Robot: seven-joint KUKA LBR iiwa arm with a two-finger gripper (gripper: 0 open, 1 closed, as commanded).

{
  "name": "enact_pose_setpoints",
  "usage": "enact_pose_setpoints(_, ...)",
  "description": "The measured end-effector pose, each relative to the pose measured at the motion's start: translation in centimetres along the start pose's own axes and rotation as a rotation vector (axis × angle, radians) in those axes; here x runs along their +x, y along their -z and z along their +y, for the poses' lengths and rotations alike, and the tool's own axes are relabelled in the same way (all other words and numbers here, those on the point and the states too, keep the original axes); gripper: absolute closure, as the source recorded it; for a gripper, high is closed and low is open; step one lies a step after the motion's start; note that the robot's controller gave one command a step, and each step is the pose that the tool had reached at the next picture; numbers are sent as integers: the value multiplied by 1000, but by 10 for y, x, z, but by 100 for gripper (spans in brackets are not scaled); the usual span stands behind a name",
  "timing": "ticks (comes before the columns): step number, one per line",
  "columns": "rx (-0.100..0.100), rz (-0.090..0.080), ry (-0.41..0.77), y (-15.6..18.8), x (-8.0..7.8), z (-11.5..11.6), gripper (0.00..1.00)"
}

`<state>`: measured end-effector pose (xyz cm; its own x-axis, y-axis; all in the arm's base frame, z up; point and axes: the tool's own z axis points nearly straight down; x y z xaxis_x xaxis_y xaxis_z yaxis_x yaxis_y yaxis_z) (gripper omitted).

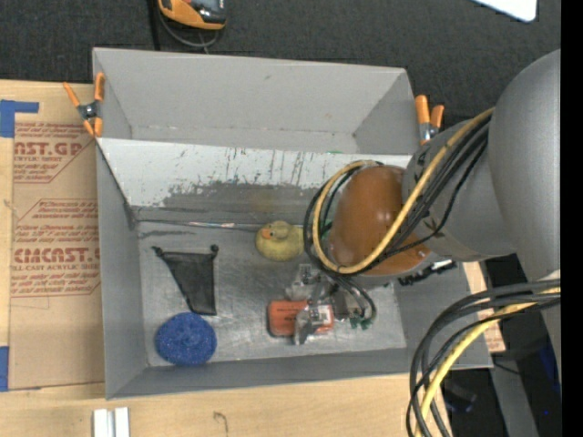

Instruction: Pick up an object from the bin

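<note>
My gripper (310, 312) is low in the bin's front right part, under the arm's orange cover. Its metal fingers sit right at a small orange-red block (285, 316) lying on the bin floor; the block is at the fingertips, and I cannot tell whether they are closed on it. A yellow rubber duck (278, 240) sits just behind and to the left of the gripper, apart from it.
A black triangular wedge (193, 276) lies left of centre. A blue round scrubby ball (186, 340) rests in the front left corner. The arm and its cables cover the bin's right side.
</note>
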<state>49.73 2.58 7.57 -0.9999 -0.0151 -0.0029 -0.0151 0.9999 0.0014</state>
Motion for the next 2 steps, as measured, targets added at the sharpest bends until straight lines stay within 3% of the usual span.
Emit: enact_pose_setpoints(2, 0, 5, -2, 3, 1, -1, 100)
